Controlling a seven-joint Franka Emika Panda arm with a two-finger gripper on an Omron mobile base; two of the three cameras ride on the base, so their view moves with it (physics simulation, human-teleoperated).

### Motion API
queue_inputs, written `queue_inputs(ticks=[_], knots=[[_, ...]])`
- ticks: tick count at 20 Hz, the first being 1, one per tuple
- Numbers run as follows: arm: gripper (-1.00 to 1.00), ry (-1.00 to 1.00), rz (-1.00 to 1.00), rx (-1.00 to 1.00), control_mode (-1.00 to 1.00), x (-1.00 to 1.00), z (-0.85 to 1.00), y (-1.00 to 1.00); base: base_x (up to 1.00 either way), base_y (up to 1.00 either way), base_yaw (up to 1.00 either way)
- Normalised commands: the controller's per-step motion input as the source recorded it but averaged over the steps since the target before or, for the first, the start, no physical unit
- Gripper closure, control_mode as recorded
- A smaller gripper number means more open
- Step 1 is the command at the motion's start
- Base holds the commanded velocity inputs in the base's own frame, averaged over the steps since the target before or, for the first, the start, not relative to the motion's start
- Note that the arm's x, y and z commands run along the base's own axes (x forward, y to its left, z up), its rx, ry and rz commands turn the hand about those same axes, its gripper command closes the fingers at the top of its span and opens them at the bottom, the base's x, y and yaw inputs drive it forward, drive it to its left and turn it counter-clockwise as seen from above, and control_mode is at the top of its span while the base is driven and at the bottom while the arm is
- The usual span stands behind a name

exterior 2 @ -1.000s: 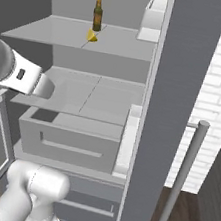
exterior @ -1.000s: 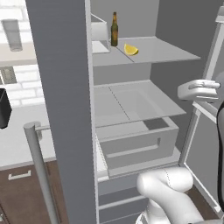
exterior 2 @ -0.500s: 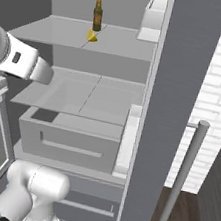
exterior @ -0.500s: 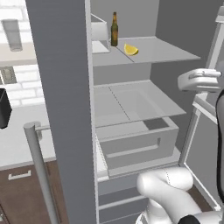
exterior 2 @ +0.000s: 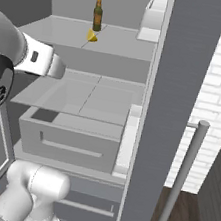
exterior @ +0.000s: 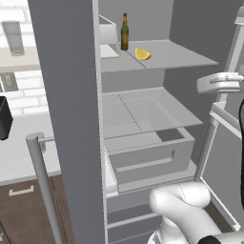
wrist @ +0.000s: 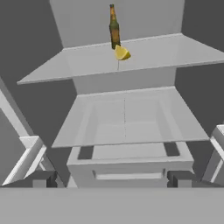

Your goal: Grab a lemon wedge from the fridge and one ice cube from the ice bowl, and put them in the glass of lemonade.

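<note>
The grey fridge (exterior: 66, 95) stands open before me. On its top shelf lies the small yellow lemon wedge (exterior: 142, 54) (exterior 2: 92, 37) (wrist: 122, 53), just in front of a brown bottle (exterior: 124, 32) (wrist: 113, 28). In the hand view my gripper (wrist: 113, 179) is open, its two dark fingertips (wrist: 43, 178) spread wide and nothing between them. It sits well short of the shelves and lower than the wedge. The ice bowl, ice cube and glass of lemonade are out of view.
A white box (exterior: 108, 35) (exterior 2: 153, 18) hangs on the fridge door beside the top shelf. Below are a glass middle shelf (wrist: 127, 116) and a grey drawer (exterior: 147, 157) (wrist: 131, 164). The open doors (exterior 2: 178, 93) flank the arm on both sides. A tall clear glass (exterior: 14, 38) stands far left.
My forearm and hand have risen a little in front of the open fridge. The lemon wedge, bottle and doors have not moved.
</note>
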Motion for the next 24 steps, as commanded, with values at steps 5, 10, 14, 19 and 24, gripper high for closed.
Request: queue_inputs(ticks=[5, 10, 14, 19, 24], knots=[[-1.00, -0.13, 0.00, -0.01, -1.00, 0.73, 0.00, 0.11, 0.00, 0.00, 0.00], [-1.00, 0.16, 0.00, -0.19, -1.00, 0.93, 0.24, 0.31, 0.00, 0.00, 0.00], [-1.00, 0.20, 0.00, -0.18, -1.00, 0.79, 0.41, 0.29, 0.00, 0.00, 0.00], [-1.00, 0.05, 0.00, -0.02, -1.00, 0.46, 0.04, 0.05, 0.00, 0.00, 0.00], [-1.00, 0.00, 0.00, 0.00, -1.00, 0.51, -0.36, 0.00, 0.00, 0.00, 0.00]])
